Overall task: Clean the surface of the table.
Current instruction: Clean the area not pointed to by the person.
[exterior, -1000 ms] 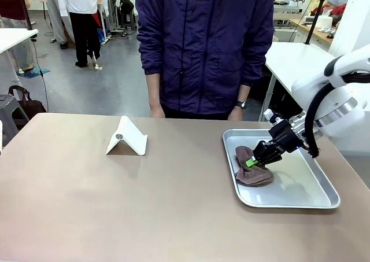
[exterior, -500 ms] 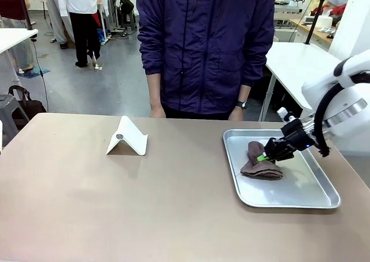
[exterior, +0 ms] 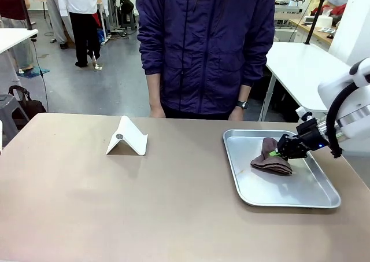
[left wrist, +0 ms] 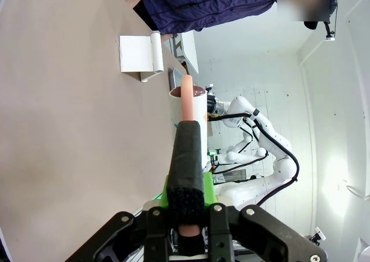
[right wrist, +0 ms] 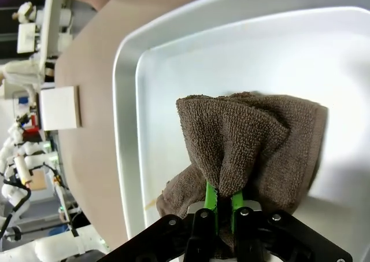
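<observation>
Two grippers noted. The right gripper, centre-right of the front view, is closed on a fold of the brown towel. The pinch bunches the cloth upward while its lower folds rest in the silver metal tray. Judgement: this grip serves to wipe the tray with the towel.

The table, brownish-taupe, spans the lower frame, with the tray on its right part.

The left gripper, at the bottom of the left wrist view, is clamped on a black-sleeved stick with a pink tip; its purpose cannot be told.

Obstructions:
- The tray's raised rim bounds the wiping.
- A white folded stand sits upper left on the tabletop, well away from the wiping.
- A person stands at the far edge, arms down.
</observation>
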Robot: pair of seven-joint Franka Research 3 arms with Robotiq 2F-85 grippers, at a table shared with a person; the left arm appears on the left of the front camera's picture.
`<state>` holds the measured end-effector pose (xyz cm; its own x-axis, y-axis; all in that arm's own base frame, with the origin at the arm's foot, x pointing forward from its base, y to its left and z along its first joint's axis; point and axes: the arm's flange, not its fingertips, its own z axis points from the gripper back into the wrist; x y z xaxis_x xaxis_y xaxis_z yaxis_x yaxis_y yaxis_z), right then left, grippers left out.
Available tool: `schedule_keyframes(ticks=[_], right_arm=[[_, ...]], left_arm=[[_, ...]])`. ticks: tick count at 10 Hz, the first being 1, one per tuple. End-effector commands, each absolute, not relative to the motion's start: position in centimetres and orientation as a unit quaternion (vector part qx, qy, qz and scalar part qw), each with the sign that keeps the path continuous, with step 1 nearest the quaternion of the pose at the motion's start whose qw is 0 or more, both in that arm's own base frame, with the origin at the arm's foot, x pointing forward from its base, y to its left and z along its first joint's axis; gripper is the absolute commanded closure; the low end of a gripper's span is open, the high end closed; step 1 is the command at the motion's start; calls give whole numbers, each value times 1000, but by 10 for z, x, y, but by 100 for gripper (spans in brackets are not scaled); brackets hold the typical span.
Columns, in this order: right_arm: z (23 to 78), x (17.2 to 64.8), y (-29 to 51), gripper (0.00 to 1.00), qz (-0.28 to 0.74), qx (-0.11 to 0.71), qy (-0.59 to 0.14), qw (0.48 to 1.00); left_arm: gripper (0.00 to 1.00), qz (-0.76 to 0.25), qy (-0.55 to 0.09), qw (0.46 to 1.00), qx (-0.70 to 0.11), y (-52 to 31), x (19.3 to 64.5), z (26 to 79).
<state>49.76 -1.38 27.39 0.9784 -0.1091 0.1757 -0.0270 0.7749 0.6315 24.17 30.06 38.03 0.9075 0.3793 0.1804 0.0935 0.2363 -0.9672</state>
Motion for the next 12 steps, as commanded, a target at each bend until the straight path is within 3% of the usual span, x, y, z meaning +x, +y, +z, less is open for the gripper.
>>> schedule_keyframes(ticks=[1,3,4,7,11,12], right_arm=[[260,495,-17,90,-35,327,-116,937],[262,495,-22,90,-40,352,-121,927],[270,490,-28,90,-30,402,-111,908],[313,454,-76,90,-63,640,-74,762],[326,412,-119,90,-57,777,30,626],[325,401,-129,90,-56,774,41,630]], left_arm=[[78,89,-192,762,-612,298,239,384],[78,89,-192,762,-612,298,239,384],[78,89,-192,762,-612,298,239,384],[78,89,-192,762,-612,298,239,384],[78,89,-192,762,-612,298,239,384],[78,89,-192,762,-612,298,239,384]])
